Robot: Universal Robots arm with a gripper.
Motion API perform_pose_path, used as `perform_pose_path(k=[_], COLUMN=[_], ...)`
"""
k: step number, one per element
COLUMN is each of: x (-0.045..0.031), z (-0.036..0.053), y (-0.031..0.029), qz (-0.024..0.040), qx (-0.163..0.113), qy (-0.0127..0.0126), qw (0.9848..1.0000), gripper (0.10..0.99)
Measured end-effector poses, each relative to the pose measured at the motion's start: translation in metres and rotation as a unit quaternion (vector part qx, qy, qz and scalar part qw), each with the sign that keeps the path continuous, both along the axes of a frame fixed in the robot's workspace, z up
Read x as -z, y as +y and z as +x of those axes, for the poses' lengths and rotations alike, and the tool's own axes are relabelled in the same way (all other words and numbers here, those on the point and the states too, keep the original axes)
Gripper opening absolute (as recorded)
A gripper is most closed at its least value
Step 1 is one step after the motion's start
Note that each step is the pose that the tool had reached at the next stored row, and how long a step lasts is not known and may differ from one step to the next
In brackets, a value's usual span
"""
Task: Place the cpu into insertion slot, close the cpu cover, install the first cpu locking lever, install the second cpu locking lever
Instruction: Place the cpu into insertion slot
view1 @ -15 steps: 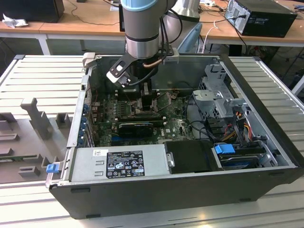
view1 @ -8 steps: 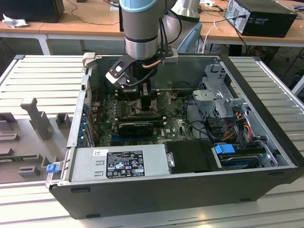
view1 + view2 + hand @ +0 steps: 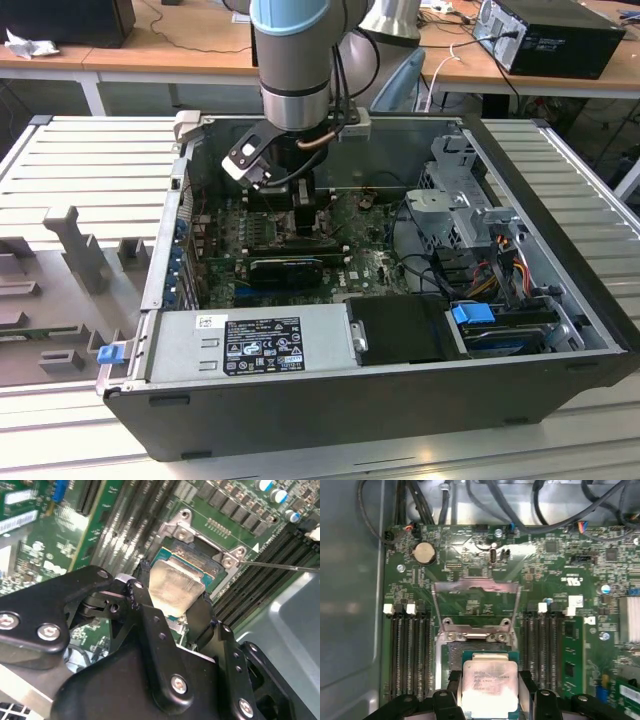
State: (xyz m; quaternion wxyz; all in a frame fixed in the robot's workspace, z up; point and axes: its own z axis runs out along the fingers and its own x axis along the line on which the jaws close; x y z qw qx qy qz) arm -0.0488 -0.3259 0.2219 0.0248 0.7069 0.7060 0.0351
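End effector point(image 3: 172, 597) clenched on cpu point(image 3: 489, 680), chip held over insertion slot point(image 3: 470, 649); cpu cover point(image 3: 476, 584) flipped open beyond. Open computer case point(image 3: 350, 410) lies on ribbed grey counter point(image 3: 90, 160); wooden counter point(image 3: 180, 55) behind carries black box point(image 3: 560, 35).

The gripper point(image 3: 489, 690), clamped on the cpu point(image 3: 487, 677), takes up the room right over the insertion slot point(image 3: 465, 649). At one edge of the slot the cpu cover point(image 3: 476, 585) stands raised. Low memory slots point(image 3: 410, 655) flank the slot on two sides, with open room above them. A graphics card point(image 3: 285, 268) lies near the slot.
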Motion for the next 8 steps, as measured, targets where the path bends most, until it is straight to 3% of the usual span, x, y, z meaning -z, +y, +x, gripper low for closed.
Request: perform_pose_path(k=[1,2,8], x=[0.0082,0.0110,0.0180], z=[-0.0009,-0.0009,-0.0007], y=[0.0035,0.0043,0.0070], qz=[0.0001,0.0001,-0.0005], qx=[0.000,0.000,0.000], qy=[-0.0001,0.0000,0.0000], qw=[1.0000,1.0000,1.0000], gripper=[0.537,0.537,0.537])
